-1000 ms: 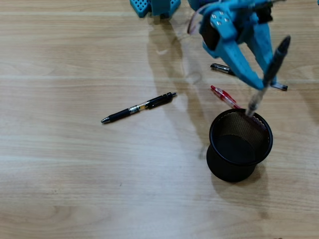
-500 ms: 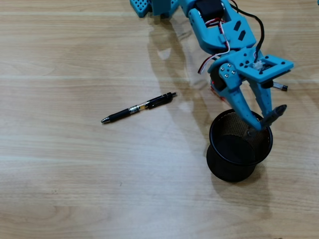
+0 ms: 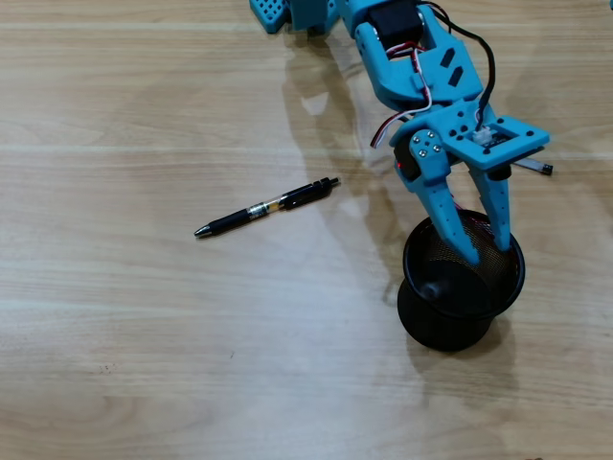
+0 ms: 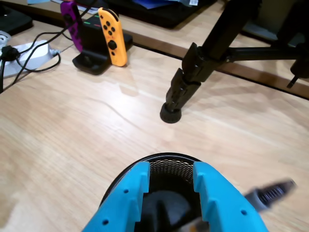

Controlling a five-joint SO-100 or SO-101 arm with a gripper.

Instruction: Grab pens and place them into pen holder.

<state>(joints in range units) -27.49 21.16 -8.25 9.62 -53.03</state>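
Release over the pen holder (image 3: 421, 316)

The pincer (image 3: 488, 251) hung with fingers apart over the holder's 1 o'clock rim; a grey pen (image 4: 273, 193) blurred beside it in the wrist view. Lift straight up, then fetch the black-and-amber pen (image 3: 265, 207) at 9 o'clock.

The wrist view looked down between the two blue fingers of the gripper (image 4: 171, 186), which stood apart over the open mouth of the pen holder (image 4: 170, 164); its black mesh wall showed in the gap between them. At the right edge a blurred grey pen (image 4: 273, 192) slanted beside the right finger. Beyond the cup lay the wooden table (image 4: 72, 125), with a black tripod leg (image 4: 186, 84) planted on it, and further back an orange controller (image 4: 112, 36) and a purple one (image 4: 72, 17) standing in a black dock, beside some cables.
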